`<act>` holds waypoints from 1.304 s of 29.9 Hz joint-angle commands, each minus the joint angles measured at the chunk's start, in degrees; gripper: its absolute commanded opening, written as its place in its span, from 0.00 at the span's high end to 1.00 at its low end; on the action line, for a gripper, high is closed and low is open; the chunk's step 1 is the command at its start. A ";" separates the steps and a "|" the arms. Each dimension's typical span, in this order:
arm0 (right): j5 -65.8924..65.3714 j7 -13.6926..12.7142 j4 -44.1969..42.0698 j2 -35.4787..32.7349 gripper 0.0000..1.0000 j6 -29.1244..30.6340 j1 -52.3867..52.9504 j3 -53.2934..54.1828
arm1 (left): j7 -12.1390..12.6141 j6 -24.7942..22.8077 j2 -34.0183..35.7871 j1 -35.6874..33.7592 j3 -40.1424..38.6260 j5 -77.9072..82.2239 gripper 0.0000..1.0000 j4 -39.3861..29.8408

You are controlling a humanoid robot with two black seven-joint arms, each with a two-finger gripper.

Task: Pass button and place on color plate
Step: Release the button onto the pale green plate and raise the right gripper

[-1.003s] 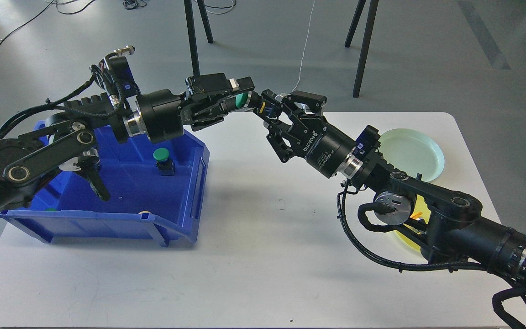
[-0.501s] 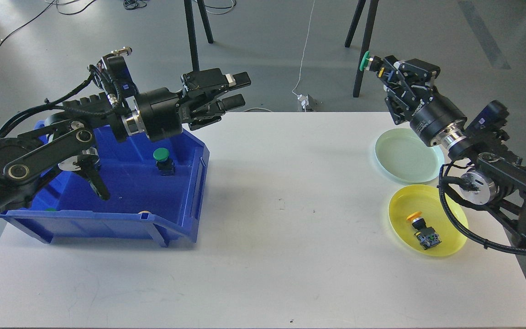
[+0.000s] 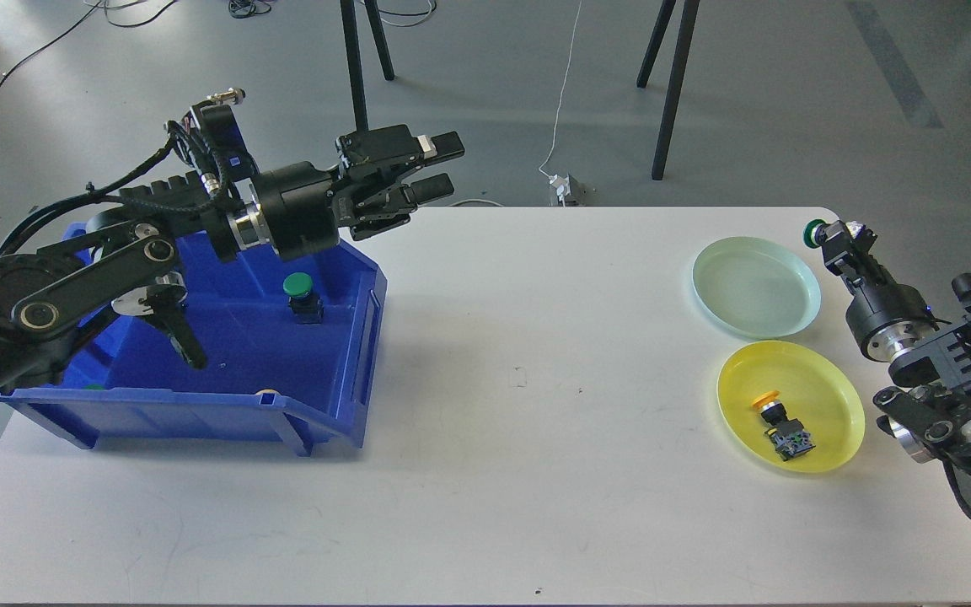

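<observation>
Green-capped push button (image 3: 813, 233) sat clamped in the right gripper (image 3: 827, 239), held just off the far right rim of the pale green round plate (image 3: 755, 287), not yet placed. Handover judged complete; placing remained. Left gripper (image 3: 431, 167) hung spread and empty beyond the blue plastic bin (image 3: 351, 371). White table (image 3: 519, 421) lay open between; its right edge stood close.

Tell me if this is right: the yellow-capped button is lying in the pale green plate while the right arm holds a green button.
Not quite. In the head view the yellow-capped button lies in the yellow plate; the pale green plate holds nothing. The right gripper does hold a green button.
</observation>
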 commanded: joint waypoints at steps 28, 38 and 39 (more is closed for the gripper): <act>2.55 0.00 -9.94 7.69 0.32 0.04 1.76 -8.40 | -0.01 -0.01 -0.09 0.01 0.00 -1.59 0.25 0.36; 27.32 0.00 6.22 0.93 0.01 30.57 15.91 10.30 | -0.01 -0.01 0.26 0.01 -6.93 -18.28 0.17 16.60; 29.78 0.00 7.19 0.83 0.01 36.02 16.70 13.19 | -0.01 -0.01 0.61 -0.08 -7.73 -19.25 0.16 17.92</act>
